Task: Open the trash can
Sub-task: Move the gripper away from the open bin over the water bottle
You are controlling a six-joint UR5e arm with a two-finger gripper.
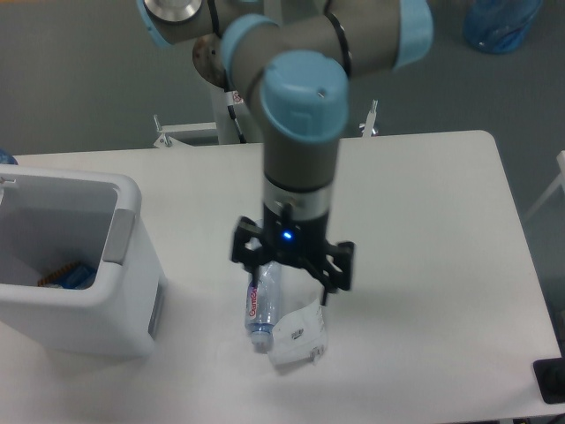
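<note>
Gripper (284, 287) hanging near the middle of the surface (424, 265), pointed down from the arm (300, 124) at a slight tilt, blue light lit on its body. Fingers visible below the black bracket, jaws standing wide apart with nothing between them. Directly beneath, a clear plastic bottle (262, 305) with a red label, lying with its cap toward six o'clock; possibly touched by the gripper, though the overlap in this view may be only a matter of angle. Just beside the bottle at four o'clock, a crumpled white wrapper (298, 340), flat on the surface.

Trash can (84, 309) at nine o'clock from the gripper, well apart from it, at the left edge of the view. Top already uncovered: interior visible from above, with some blue and orange scraps (69, 276) at the bottom. Grey push bar (116, 237) along the rim nearest the gripper, facing three o'clock, presumably turned that way for easy reach by the arm. Lid itself not clearly made out, perhaps swung back out of frame.

Judging from the exposed interior, opening seemingly done; litter laid close by, likely waiting to go in. At the far corner near five o'clock, a dark object (552, 380), cut off by the frame.
</note>
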